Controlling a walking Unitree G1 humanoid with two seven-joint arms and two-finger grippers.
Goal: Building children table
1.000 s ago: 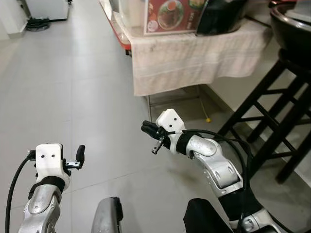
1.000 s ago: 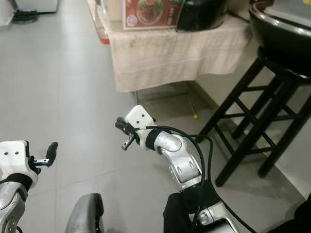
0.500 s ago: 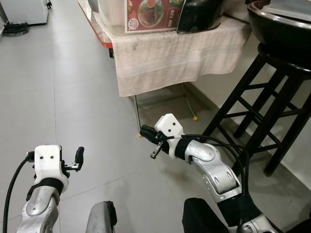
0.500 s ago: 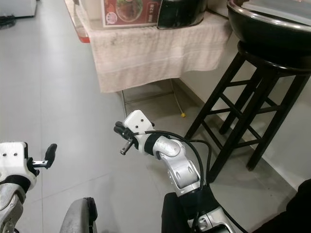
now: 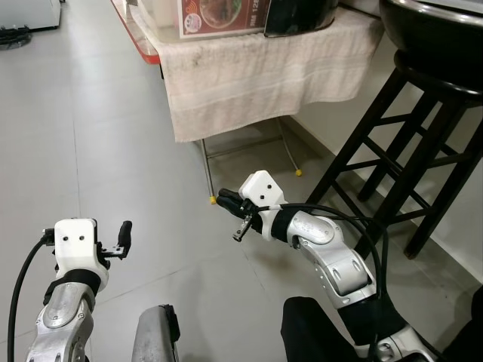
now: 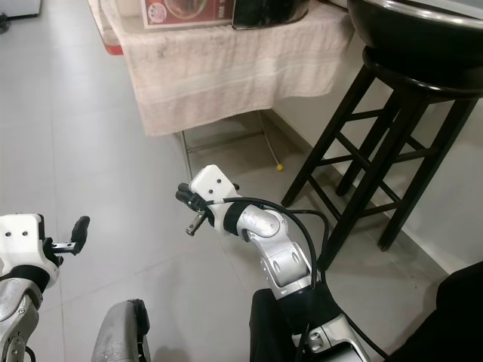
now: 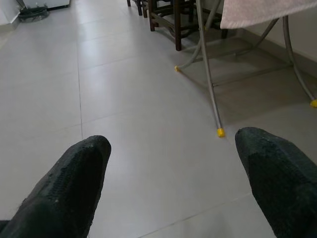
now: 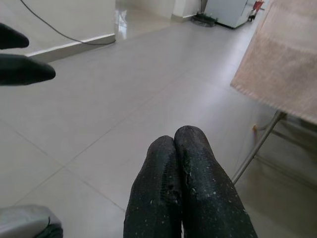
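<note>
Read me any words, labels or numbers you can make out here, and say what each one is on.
Food poster standing on the cloth-covered table: it shows a red dish and small white print, too small and blurred to read.
No other legible text: none on the black stool, the left gripper or the right gripper.

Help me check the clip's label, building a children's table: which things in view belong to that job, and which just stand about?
Belonging to the job:
left gripper, open, holding nothing
right gripper, shut, holding nothing
No children's table parts can be seen.

Standing about:
cloth-covered folding table
black bar stool
food poster
tiled floor
</note>
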